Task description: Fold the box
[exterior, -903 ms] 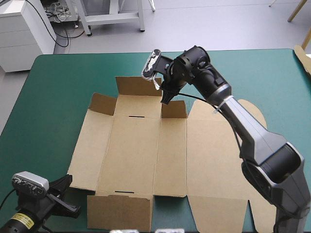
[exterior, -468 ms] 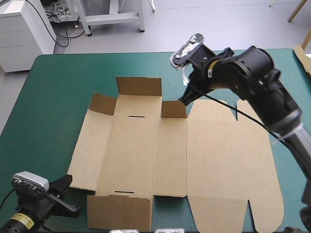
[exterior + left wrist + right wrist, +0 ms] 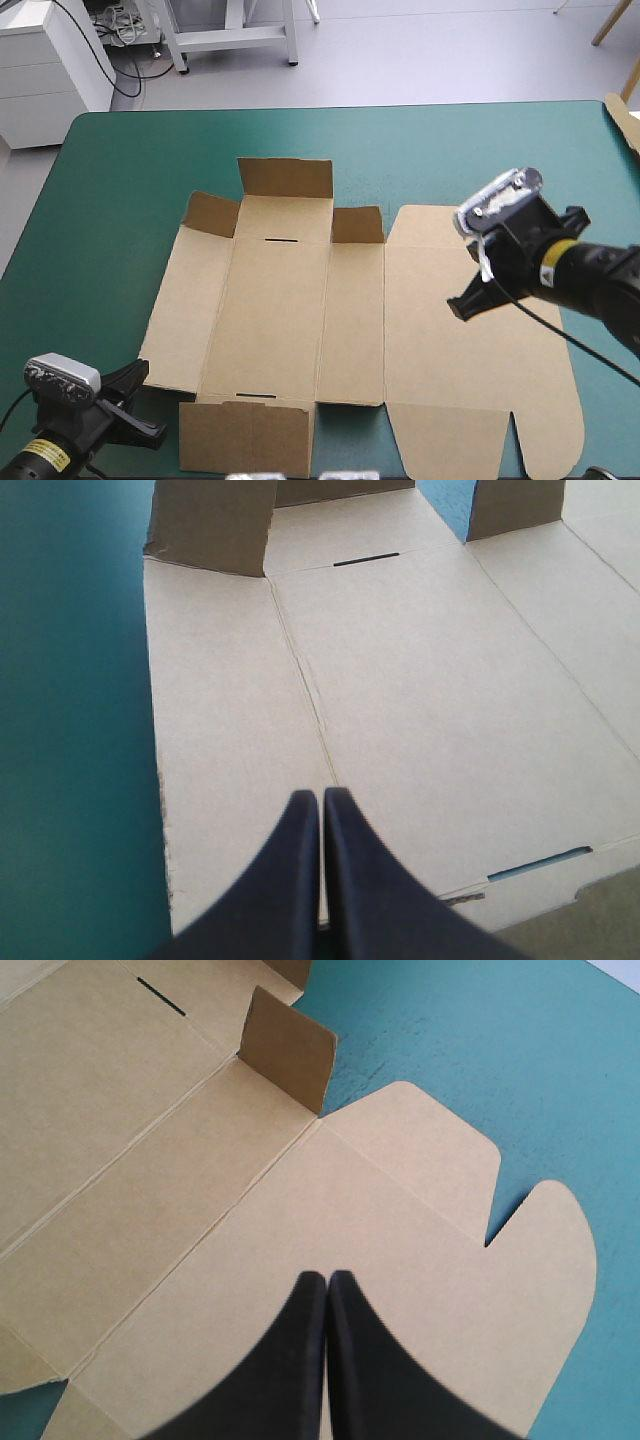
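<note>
Box [image 3: 300,310] lies unfolded on the teal-green table [image 3: 120,180], near right flap cut off. Left end effector [image 3: 322,798] and right end effector [image 3: 327,1278] hover closed, empty.

Open bench [image 3: 130,180] runs wide at 9 o'clock of the box [image 3: 300,310] and along its far side at 12; a narrower bare strip lies at 3. On the box's far edge stand a tall flap [image 3: 285,178], a short left flap [image 3: 212,213] and a short right flap [image 3: 357,225]. The flat panels lie open from above, except where the right end effector [image 3: 462,308] hangs over the lid panel [image 3: 440,380] at 3 o'clock, fingers together. The left end effector [image 3: 321,798], fingers together, occupies the 7 o'clock corner.
</note>
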`<action>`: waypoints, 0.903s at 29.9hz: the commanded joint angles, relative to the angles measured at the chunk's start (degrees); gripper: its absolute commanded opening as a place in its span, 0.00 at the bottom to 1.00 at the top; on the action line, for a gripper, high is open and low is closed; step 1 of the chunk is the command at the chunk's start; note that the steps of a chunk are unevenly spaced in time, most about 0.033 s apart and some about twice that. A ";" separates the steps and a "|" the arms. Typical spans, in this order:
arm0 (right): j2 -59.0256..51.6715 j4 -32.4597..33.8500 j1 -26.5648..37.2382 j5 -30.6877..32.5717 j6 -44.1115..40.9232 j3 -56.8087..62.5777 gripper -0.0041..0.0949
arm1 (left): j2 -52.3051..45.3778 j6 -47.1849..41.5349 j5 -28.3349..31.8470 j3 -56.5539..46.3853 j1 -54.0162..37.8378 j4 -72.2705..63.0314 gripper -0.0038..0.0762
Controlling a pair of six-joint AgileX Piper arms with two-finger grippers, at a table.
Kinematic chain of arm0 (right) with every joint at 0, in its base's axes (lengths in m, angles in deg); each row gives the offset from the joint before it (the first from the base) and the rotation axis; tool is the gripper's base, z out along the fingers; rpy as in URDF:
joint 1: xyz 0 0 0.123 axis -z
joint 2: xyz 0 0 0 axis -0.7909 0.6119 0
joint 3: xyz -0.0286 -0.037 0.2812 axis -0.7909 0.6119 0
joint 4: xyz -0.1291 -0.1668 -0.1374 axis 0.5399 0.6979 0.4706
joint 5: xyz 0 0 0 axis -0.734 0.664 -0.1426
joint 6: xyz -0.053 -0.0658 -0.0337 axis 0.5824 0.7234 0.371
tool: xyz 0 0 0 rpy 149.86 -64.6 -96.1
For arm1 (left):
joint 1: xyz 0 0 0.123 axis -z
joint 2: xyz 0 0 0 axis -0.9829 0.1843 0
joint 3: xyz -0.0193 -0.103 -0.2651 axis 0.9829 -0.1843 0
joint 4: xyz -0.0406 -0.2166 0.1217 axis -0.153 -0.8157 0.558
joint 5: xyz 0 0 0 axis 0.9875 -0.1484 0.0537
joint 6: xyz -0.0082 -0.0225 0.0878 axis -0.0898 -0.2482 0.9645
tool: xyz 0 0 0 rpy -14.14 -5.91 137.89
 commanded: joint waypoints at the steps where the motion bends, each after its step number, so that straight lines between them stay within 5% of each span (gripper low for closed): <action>1: -8.61 1.44 0.02 -8.20 -2.80 8.48 0.03 | 0.90 -0.25 4.01 1.82 -0.02 -0.38 0.04; 17: -36.40 1.44 0.02 -18.67 -11.17 44.26 0.03 | 0.90 1.01 4.01 1.82 -0.02 -0.51 0.06; 20: -39.24 1.44 0.02 -18.99 -11.48 46.92 0.03 | 0.90 1.01 4.01 1.82 -0.02 -0.51 0.14; 27: -42.66 1.44 0.02 -19.34 -11.48 46.93 0.03 | 0.90 1.01 4.01 1.82 -0.02 -0.51 0.55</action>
